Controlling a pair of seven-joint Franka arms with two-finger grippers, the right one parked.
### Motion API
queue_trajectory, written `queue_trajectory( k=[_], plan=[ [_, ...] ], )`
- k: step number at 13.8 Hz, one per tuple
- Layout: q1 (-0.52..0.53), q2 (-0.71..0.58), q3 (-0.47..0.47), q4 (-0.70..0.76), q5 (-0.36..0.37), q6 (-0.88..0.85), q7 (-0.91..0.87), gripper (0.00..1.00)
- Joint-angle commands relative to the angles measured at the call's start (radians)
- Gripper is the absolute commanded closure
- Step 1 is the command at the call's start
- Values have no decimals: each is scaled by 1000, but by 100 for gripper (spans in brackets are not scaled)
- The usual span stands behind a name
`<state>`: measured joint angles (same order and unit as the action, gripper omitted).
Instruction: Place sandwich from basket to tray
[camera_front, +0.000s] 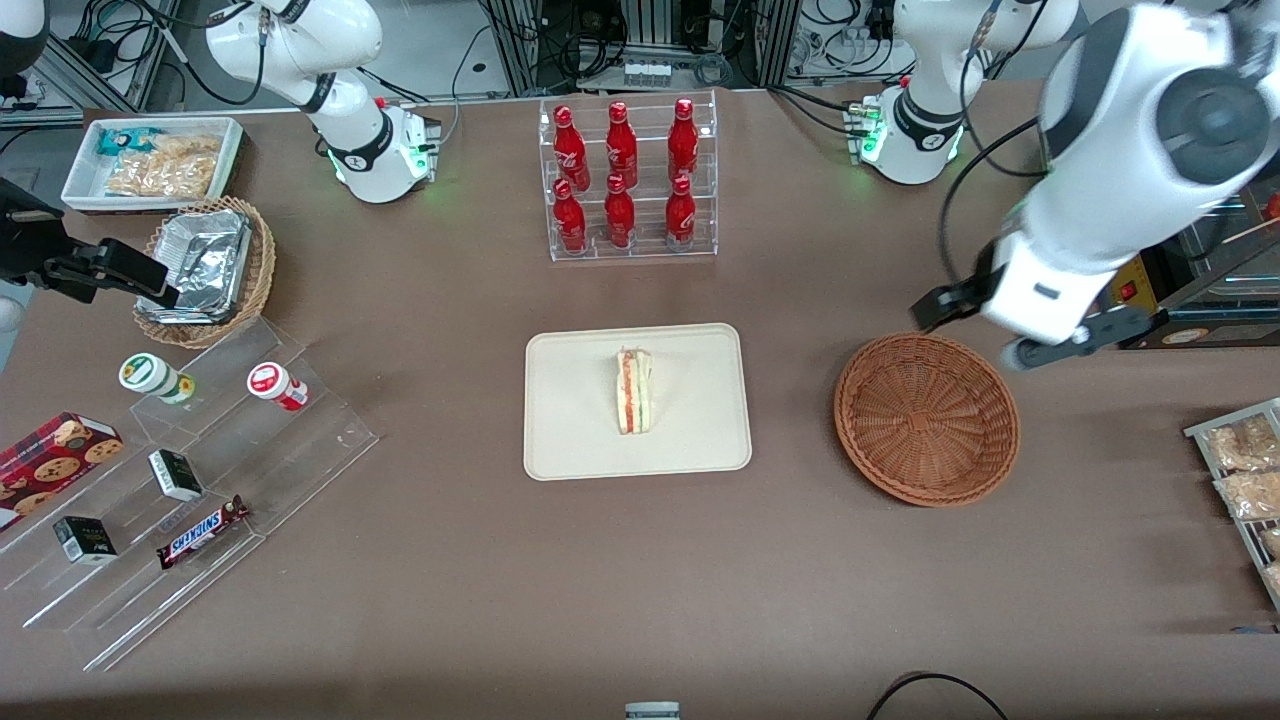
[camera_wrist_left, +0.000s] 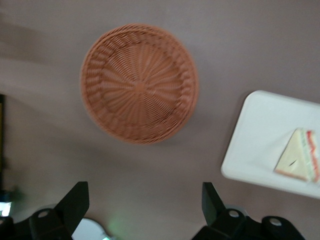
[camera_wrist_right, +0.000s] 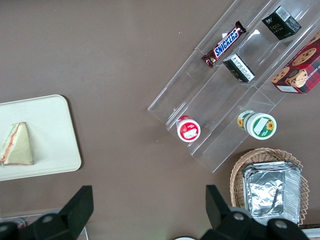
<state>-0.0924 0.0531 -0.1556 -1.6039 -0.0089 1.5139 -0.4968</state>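
Our left gripper (camera_wrist_left: 145, 207) hangs open and holding nothing above the table, near the bare reddish-brown basket (camera_front: 927, 417), while the sandwich (camera_front: 634, 390) stands on the cream tray (camera_front: 570, 440), well apart from that basket.

Reddish-brown woven basket (camera_front: 927, 418); cream tray (camera_front: 570, 420); white sandwich (camera_front: 634, 391) striped red and green; black end effector (camera_wrist_left: 145, 207); brown counter (camera_front: 640, 580).
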Motion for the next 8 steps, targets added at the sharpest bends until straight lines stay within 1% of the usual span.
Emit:
queue_trajectory(
  k=[1, 3, 4, 6, 8],
  plan=[
    [58, -135, -10, -129, -19, -17, 142, 0],
    [101, -232, -10, -221, -19, -15, 266, 0],
    [135, -257, -10, -231, -19, -24, 329, 0],
    [166, -257, -9, -209, -19, -40, 386, 0],
    [175, -231, 5, -153, -19, -43, 399, 0]
  ],
)
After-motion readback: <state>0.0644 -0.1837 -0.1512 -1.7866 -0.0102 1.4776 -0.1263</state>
